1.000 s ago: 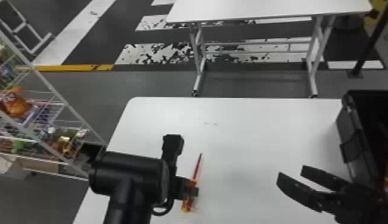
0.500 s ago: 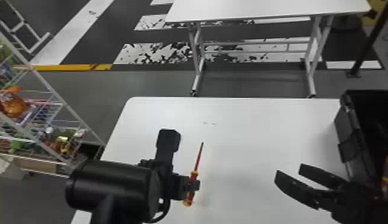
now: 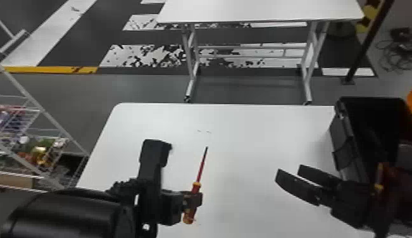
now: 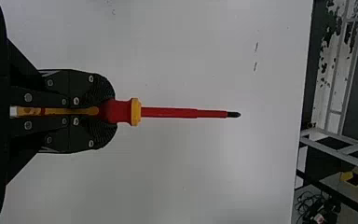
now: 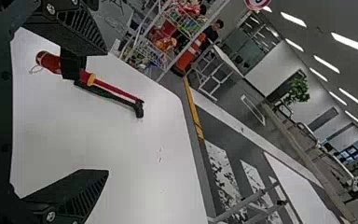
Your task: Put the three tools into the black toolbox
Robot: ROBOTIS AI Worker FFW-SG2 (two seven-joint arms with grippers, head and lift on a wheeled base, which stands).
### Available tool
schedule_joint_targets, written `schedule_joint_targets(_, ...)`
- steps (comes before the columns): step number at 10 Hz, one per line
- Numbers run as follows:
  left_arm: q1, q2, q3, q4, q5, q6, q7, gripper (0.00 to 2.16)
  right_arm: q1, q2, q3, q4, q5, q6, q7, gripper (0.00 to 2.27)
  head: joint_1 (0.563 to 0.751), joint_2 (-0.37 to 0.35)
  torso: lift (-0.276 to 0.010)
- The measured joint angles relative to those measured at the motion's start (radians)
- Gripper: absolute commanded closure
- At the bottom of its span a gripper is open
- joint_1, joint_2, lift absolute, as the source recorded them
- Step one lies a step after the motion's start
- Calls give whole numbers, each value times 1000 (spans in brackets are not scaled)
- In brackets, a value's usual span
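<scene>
White tabletop is spreading beneath the work, its pale surface carrying a couple of small dark marks toward the far side. Over its nearer part, the left gripper is clenching its fingers around the handle of a red-and-yellow screwdriver. That grip is leaving the whole shaft free, the dark tip pointing toward the far edge — a sensible hold for a handover, or for lowering the tool lengthwise. Across from it, the right gripper is holding its fingers apart with nothing between them, and is facing inward, probably so that it can be taking the screwdriver next. The black toolbox is standing at the right, close beyond that gripper, which is likely why the right arm would be making the drop. Something yellow is showing by its near part; whether that is another tool, I cannot tell. Off to the left, a wire rack is holding colourful goods — and farther back a second table is standing over worn white floor markings.
</scene>
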Motion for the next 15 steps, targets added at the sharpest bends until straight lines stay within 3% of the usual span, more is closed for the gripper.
schedule_joint_targets(2, 28, 3, 9, -42, 26, 0, -39, 1744, -29, 1, -2, 38, -13, 24, 0, 103, 695, 95, -51)
schedule_joint_targets(4, 32, 1, 74, -49, 100, 0, -127, 1744, -36, 3, 8, 51, -9, 26, 0, 103, 695, 82, -51)
schedule_joint_targets(5, 32, -3, 122, -39, 137, 0, -220, 1744, -41, 3, 10, 52, -2, 35, 0, 103, 695, 77, -51)
schedule_joint_targets(7, 20, -8, 205, 4, 206, 0, -351, 1744, -51, 2, 5, 54, 4, 57, 0, 103, 695, 57, -51)
schedule_joint_targets(10, 11, -27, 279, 57, 238, -55, -583, 1744, -63, 1, -13, 78, -10, 60, 7, 103, 695, 24, -51)
schedule_joint_targets(13, 29, -43, 295, 67, 245, -64, -657, 1747, -94, -6, -52, 107, -45, 61, 15, 103, 695, -12, -51)
schedule_joint_targets(15, 44, -52, 281, 77, 250, -70, -674, 1747, -127, -14, -66, 122, -88, 108, 17, 103, 695, -40, -51)
